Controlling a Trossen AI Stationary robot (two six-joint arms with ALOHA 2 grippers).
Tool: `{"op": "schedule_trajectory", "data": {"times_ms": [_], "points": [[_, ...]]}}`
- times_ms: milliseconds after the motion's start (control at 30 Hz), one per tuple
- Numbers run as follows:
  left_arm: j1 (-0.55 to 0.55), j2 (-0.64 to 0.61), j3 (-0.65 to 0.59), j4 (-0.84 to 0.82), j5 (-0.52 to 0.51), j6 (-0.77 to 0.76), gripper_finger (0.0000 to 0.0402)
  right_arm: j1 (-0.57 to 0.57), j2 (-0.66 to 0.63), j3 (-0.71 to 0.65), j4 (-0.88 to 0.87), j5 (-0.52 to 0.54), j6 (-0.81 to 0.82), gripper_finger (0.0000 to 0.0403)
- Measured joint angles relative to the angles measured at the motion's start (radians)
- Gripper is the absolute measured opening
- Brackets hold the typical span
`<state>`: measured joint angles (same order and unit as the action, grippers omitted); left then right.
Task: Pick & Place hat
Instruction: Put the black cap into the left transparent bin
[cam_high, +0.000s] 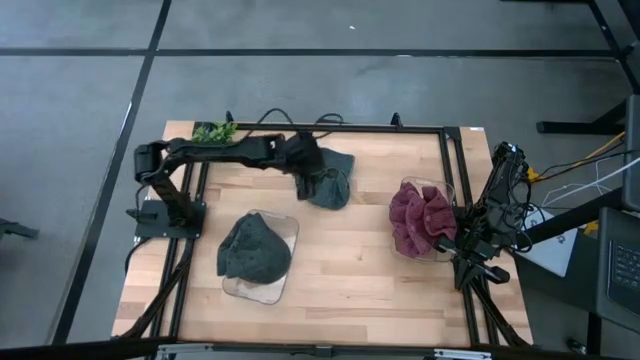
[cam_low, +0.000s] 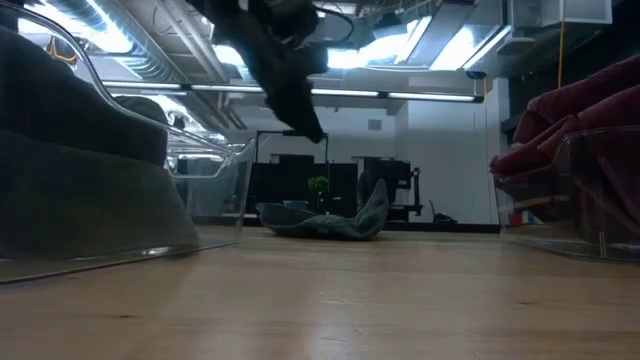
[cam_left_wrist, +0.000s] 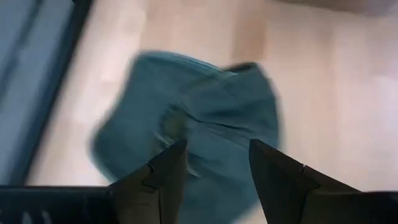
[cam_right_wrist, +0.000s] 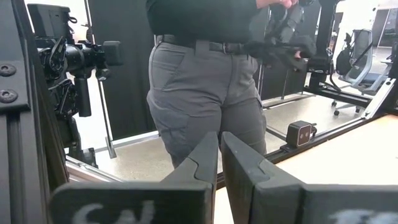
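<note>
Bin with grey hat: clear bin (cam_high: 283, 226) toward 7 o'clock on the table (cam_high: 350, 270), nearest the front edge, with a dark grey hat (cam_high: 254, 248) heaped in it; it looks like a sorted item parked in its container

Bin with maroon hat: second clear bin (cam_high: 447, 190) near 3 o'clock, filled by a ruffled maroon hat (cam_high: 420, 220), apparently for the same reason

Right gripper: right gripper (cam_right_wrist: 219, 163) parked over the table near 4 o'clock, fingers nearly together and holding nothing; it faces the room, where a person (cam_right_wrist: 205, 81) stands, so this arm seems to be waiting

Loose hat: teal-grey hat (cam_high: 332, 180) lies crumpled on bare wood toward 12 o'clock, outside both bins; it reads as the piece to be picked

Left gripper: left gripper (cam_left_wrist: 213, 168) hangs just above that hat, fingers partly open and empty, one on each side of a fold; probably lined up to pinch the cloth

Plant: small green sprig (cam_high: 214, 131) at the 11 o'clock corner, well clear of the work
</note>
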<state>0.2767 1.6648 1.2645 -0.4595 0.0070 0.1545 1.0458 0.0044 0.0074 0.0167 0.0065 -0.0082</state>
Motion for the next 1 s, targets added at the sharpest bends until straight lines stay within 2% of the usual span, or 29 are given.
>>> {"op": "schedule_trajectory", "data": {"times_ms": [100, 200, 400, 567, 733, 1000], "points": [[0.009, 0.067, 0.059, -0.005, -0.044, 0.121, 0.0168, 0.000, 0.000, 0.000, 0.000, 0.000, 0.000, 0.0024], [-0.001, 0.138, 0.114, -0.005, -0.042, 0.221, 0.0168, 0.000, 0.000, 0.000, 0.000, 0.000, 0.000, 0.0024], [-0.042, 0.255, 0.135, -0.017, -0.040, 0.377, 0.0168, 0.000, 0.000, 0.000, 0.000, 0.000, 0.000, 0.0024], [-0.076, 0.282, 0.135, -0.079, 0.039, 0.519, 0.0168, 0.000, 0.000, 0.000, 0.000, 0.000, 0.000, 0.0024], [-0.094, 0.293, 0.136, -0.072, 0.040, 0.581, 0.0168, 0.000, 0.000, 0.000, 0.000, 0.000, 0.000, 0.0024], [-0.101, 0.347, 0.135, -0.073, 0.045, 0.567, 0.0168, 0.000, 0.000, 0.000, 0.000, 0.000, 0.000, 0.0024]]}}
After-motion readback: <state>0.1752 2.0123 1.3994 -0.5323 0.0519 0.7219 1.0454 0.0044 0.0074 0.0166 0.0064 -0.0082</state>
